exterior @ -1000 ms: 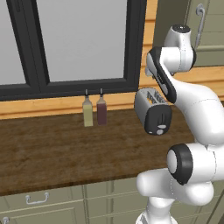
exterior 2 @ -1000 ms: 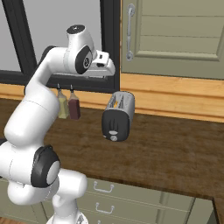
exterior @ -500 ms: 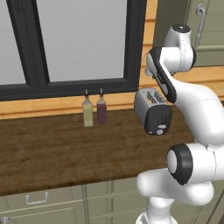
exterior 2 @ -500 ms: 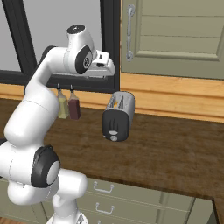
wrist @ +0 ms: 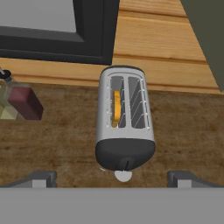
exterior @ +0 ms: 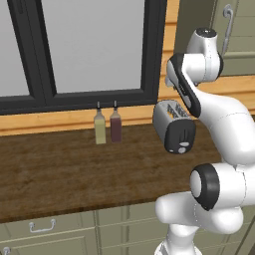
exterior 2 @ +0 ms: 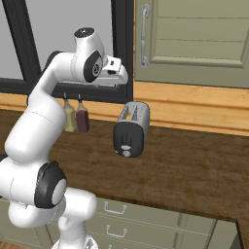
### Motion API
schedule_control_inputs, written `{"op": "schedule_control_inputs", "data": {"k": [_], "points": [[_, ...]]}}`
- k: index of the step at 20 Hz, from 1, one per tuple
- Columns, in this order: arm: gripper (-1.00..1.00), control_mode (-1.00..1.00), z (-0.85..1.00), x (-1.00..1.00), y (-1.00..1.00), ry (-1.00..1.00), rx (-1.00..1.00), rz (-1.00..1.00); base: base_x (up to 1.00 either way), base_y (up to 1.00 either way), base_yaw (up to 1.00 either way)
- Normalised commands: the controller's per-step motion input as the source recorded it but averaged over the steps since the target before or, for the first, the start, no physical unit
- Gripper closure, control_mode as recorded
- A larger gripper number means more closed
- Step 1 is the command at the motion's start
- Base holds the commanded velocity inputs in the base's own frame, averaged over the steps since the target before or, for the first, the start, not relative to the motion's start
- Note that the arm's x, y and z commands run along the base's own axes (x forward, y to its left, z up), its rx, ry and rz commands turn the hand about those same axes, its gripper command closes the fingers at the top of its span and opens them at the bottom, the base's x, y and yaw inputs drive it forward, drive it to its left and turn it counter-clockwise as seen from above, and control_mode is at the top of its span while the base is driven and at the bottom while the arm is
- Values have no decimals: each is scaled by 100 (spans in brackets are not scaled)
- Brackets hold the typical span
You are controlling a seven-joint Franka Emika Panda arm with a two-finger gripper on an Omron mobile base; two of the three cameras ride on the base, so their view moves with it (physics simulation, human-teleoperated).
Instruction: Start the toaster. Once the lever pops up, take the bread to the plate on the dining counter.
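Note:
The silver-grey toaster [wrist: 126, 124] stands on the dark wood worktop [wrist: 57, 144] under the window, its black end panel facing me. The bread [wrist: 116, 107] sits edge-up in the left slot, showing orange-tan. The lever [wrist: 127, 164] is a small light-grey tab at the bottom of the dark slot on the end panel. My gripper [wrist: 113, 179] hovers above the toaster's near end, open, its fingertips [wrist: 42, 178] spread wide with nothing between them. From the base, the toaster [exterior 2: 131, 129] sits below the hand [exterior 2: 121, 78], and the toaster [exterior: 174, 127] is partly behind the arm. The plate and the dining counter are out of view.
Two small bottles [exterior: 107, 127] stand against the back wall left of the toaster. A black-framed window [exterior: 94, 50] rises behind them. An olive cabinet door [exterior 2: 194, 39] hangs above right. Drawers [exterior 2: 114, 209] run under the worktop's front edge.

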Motion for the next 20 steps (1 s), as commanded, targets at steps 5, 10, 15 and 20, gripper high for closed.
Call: {"op": "schedule_control_inputs", "data": {"k": [5, 10, 15, 20], "points": [[-100, -100, 0, 0, 0, 0, 0, 0, 0, 0, 0], [-100, -100, 0, 0, 0, 0, 0, 0, 0, 0, 0], [-100, -100, 0, 0, 0, 0, 0, 0, 0, 0, 0], [-100, -100, 0, 0, 0, 0, 0, 0, 0, 0, 0]]}}
